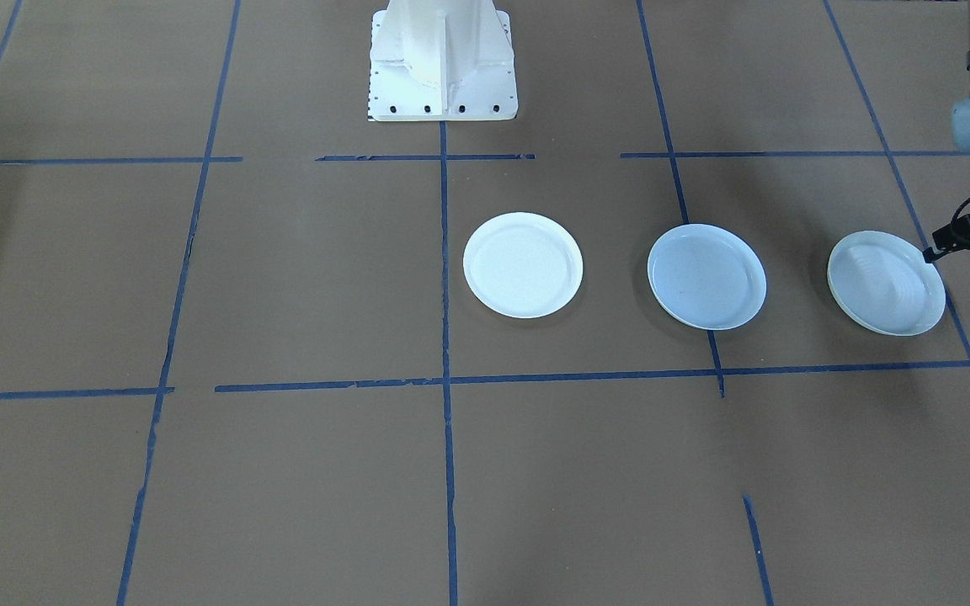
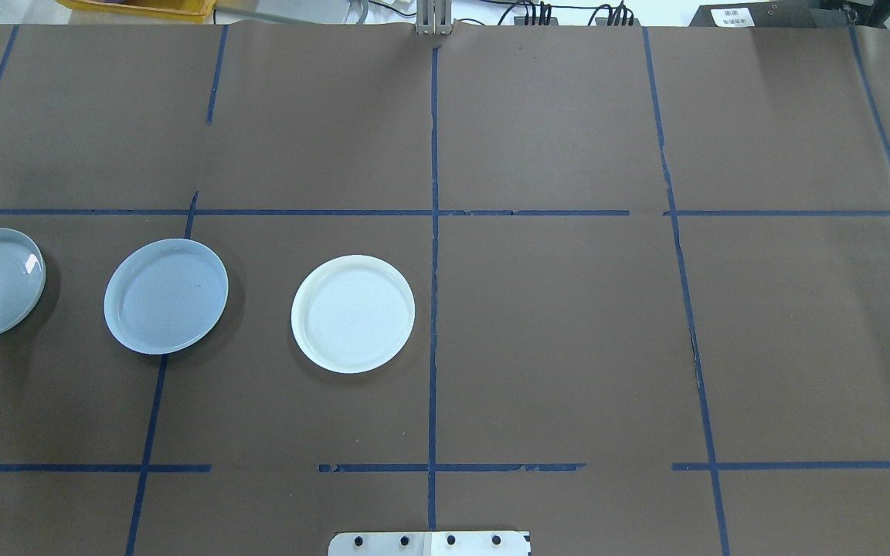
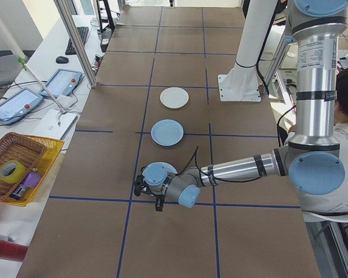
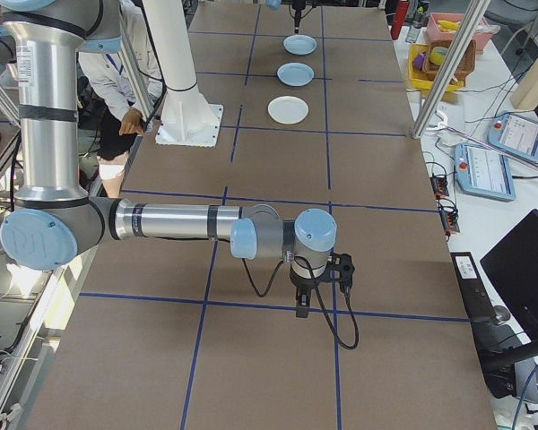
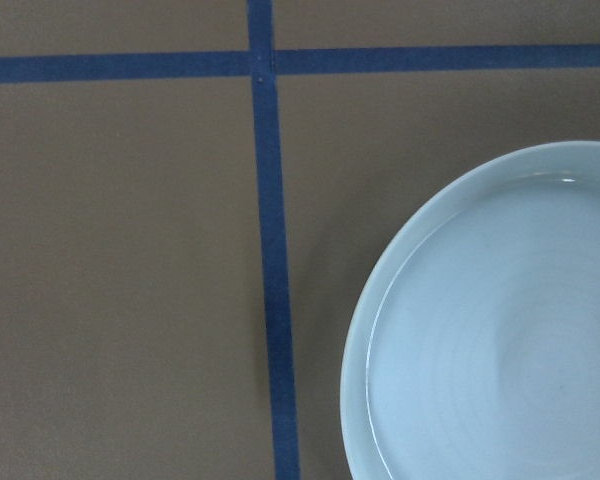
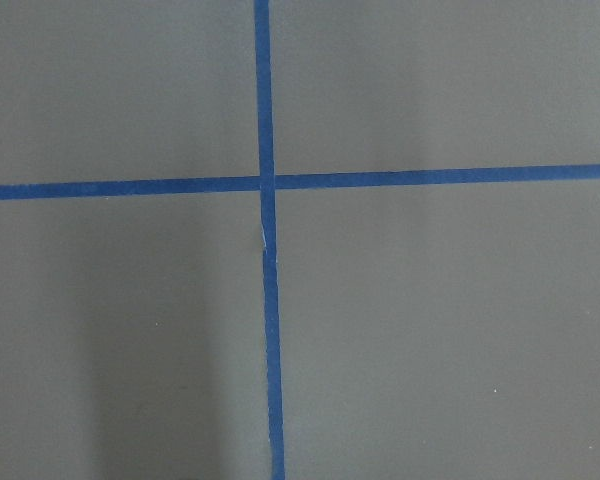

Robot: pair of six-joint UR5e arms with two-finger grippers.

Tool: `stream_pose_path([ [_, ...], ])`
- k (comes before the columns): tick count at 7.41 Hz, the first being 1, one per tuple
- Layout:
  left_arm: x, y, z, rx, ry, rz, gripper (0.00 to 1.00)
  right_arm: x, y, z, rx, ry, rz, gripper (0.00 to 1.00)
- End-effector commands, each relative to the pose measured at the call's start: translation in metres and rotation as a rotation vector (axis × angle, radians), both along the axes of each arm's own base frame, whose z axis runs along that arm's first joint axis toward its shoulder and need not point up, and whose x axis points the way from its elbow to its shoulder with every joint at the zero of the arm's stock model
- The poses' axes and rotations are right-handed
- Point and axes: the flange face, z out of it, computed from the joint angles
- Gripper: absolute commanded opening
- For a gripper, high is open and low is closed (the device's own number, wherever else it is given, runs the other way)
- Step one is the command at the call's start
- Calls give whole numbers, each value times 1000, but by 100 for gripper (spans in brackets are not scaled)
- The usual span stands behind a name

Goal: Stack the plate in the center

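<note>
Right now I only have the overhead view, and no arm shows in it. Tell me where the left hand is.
Observer: In the front view the left hand is at the ringed plate's outer edge, away from the smooth plate.
Operator: Say whether it holds the plate.
Observer: Cannot tell; the plate fills the left wrist view's lower right, no fingers showing.
Operator: Report the right hand.
Observer: From the right end, the right hand points down by a tape crossing, far from the plates.
</note>
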Motion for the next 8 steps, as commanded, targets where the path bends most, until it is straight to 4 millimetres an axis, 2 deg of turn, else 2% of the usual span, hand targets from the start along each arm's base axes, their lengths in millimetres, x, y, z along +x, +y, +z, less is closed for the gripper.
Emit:
stream_pose_path([
  [1, 6, 1, 8, -17, -3, 12, 96, 0, 0, 0, 0, 1, 0, 100],
  [2, 7, 1, 7, -17, -1, 13, 96, 0, 0, 0, 1, -1, -1, 100],
  [3, 7, 1, 7, -18, 0, 14, 91, 0, 0, 0, 0, 1, 0, 100],
  [4, 8, 0, 6, -18, 0, 14, 74, 1, 0, 0, 0, -1, 2, 100],
  [5, 9, -2, 5, -15, 2, 16, 60, 0, 0, 0, 1, -1, -1, 100],
  [8, 15, -6, 2, -24, 3, 15, 61, 0, 0, 0, 0, -1, 0, 100],
])
